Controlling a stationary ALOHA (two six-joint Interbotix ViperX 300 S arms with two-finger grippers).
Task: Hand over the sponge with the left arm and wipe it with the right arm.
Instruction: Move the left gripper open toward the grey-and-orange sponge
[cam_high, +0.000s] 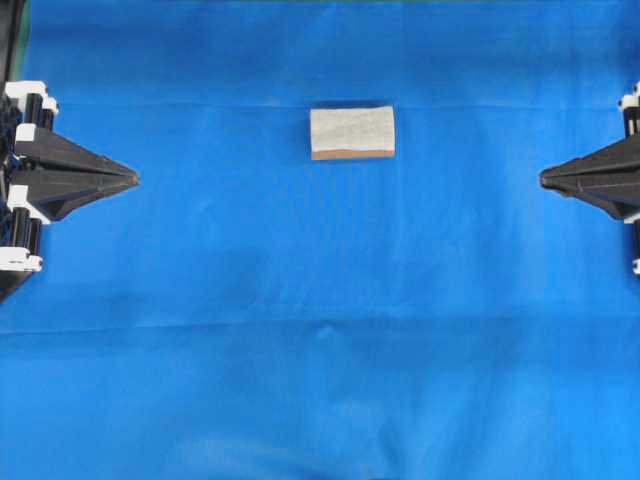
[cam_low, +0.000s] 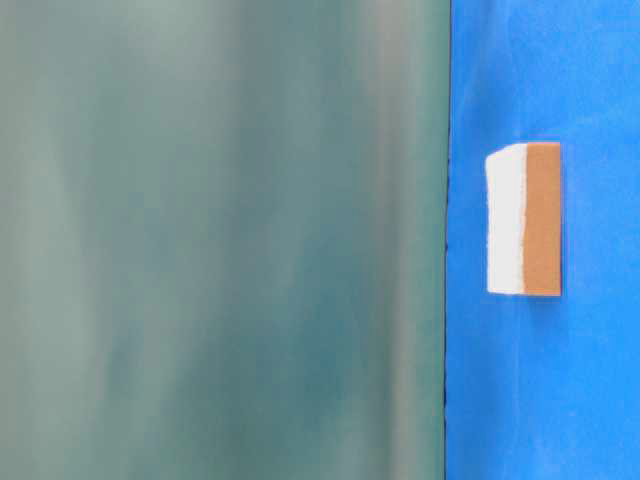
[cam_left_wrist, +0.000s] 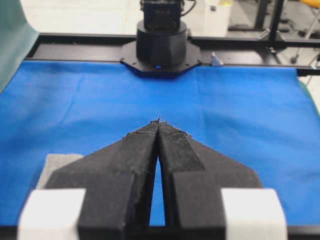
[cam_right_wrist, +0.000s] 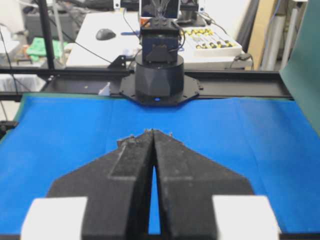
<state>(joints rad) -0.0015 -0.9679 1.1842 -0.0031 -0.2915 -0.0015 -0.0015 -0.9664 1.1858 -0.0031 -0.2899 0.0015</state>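
Observation:
The sponge (cam_high: 352, 132) lies flat on the blue cloth, pale grey top up and a thin orange-brown layer along its near edge, a little behind the middle of the table. It also shows in the table-level view as the sponge (cam_low: 524, 219), and a corner of the sponge (cam_left_wrist: 57, 165) peeks out left of the left fingers. My left gripper (cam_high: 134, 178) rests at the left edge, shut and empty, tips touching (cam_left_wrist: 159, 121). My right gripper (cam_high: 543, 178) sits at the right edge, also shut on nothing (cam_right_wrist: 153, 131). Both point toward the centre, well apart from the sponge.
A blue cloth (cam_high: 320, 350) covers the whole table. The opposite arm's black base (cam_left_wrist: 161, 47) stands at the far edge in the left wrist view, and the other base (cam_right_wrist: 160, 75) in the right wrist view. A green backdrop (cam_low: 220, 240) fills the left of the table-level view.

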